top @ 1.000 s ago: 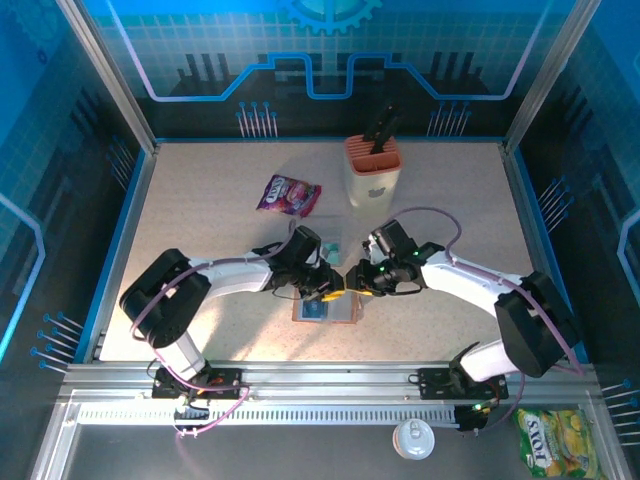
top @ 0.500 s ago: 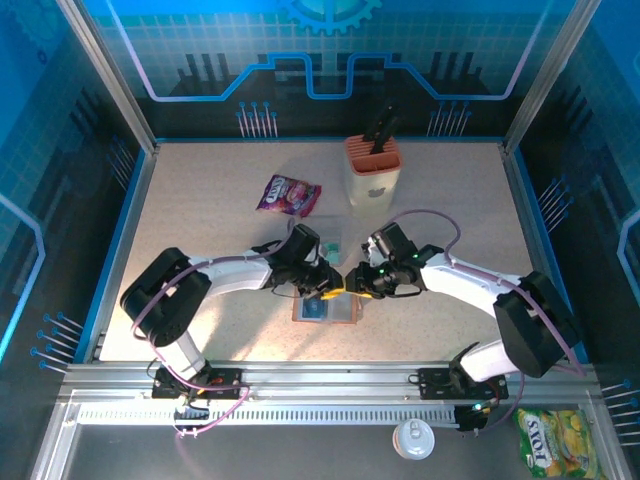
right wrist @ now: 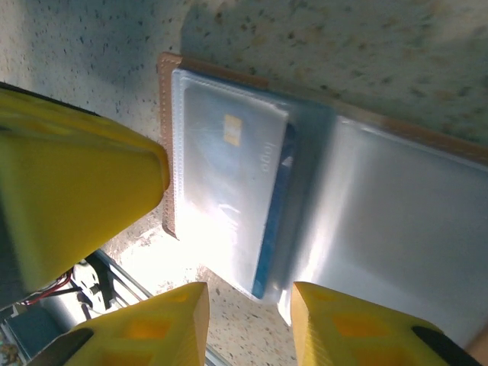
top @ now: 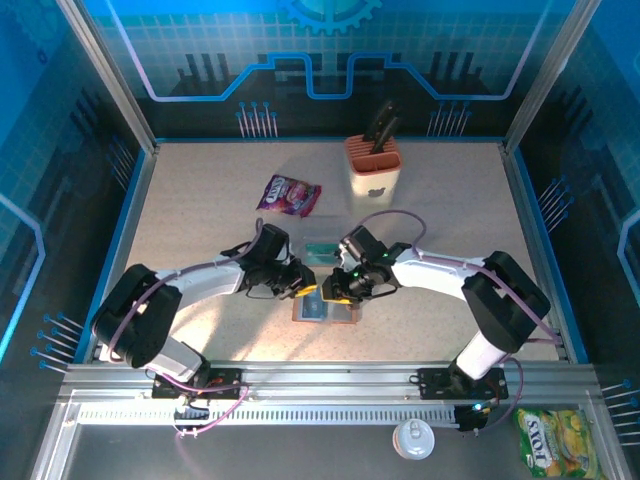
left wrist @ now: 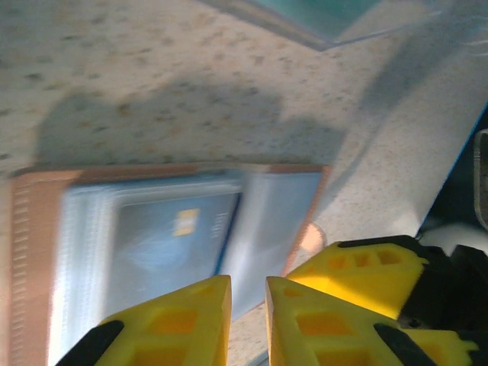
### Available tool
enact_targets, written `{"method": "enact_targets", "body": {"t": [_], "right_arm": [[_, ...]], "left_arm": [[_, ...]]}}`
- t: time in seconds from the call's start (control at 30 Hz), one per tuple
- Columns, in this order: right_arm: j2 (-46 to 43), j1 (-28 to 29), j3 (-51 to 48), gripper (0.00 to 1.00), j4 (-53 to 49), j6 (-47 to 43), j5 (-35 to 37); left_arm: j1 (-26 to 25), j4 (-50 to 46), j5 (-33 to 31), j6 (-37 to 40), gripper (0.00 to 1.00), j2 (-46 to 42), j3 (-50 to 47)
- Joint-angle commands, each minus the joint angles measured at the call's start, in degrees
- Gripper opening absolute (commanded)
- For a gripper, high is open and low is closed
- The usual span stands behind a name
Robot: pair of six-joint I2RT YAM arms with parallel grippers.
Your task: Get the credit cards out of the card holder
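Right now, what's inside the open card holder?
A blue card with a gold chip sits in one clear pocket of the card holder; anything stacked beneath it is covered.

— Where is the wallet (top: 344,313)?
— Open on the table (top: 200,230), with a card (right wrist: 229,191) in its nine o'clock half.
— And around it?
— A loose card (top: 322,250) at twelve o'clock. Further back, a packet (top: 289,194) at eleven and a knife block (top: 373,175) at one.

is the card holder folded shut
No, the card holder is opened out flat with both inner faces up, and a blue credit card sits in one clear pocket.
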Motion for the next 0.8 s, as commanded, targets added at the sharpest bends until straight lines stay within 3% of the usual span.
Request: {"method": "enact_targets", "body": {"t": [0.0, 0.4, 0.77], "right_arm": [[1.6, 1.6, 2.5, 0.35, 0.1, 1.0, -1.1], [4.5, 2.5, 3.9, 0.35, -1.6, 0.1, -2.1], [6.2, 1.4, 3.7, 0.37, -6.4, -3.2, 2.7]], "left_arm": [[1.1, -2.5, -0.8, 2.4, 0.20, -1.7, -2.4], [2.3, -2.8, -1.9, 2.8, 0.20, -3.2, -5.2], [2.5, -3.6, -2.8, 2.5, 0.20, -3.9, -6.5]]}}
